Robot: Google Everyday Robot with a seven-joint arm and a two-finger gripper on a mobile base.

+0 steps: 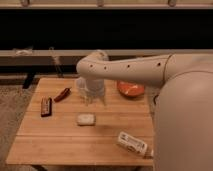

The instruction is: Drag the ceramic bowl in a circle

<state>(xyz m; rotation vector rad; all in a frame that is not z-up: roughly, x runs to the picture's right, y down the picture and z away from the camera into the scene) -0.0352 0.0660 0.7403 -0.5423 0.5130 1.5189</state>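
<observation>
Wooden bench. Left: dark bar, red chilli. Centre: hand low over bench, left of bowl, apart from it, part open; whether holding anything, cannot tell. Right, near back edge: ceramic bowl. Circle drag seemingly not begun. Bare room in front of bowl; packet front-right.

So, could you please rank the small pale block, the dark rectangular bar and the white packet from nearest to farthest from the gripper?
The gripper hangs above the wooden table, back middle.
1. Small pale block, just in front.
2. Dark rectangular bar, left.
3. White packet, front right.
</observation>
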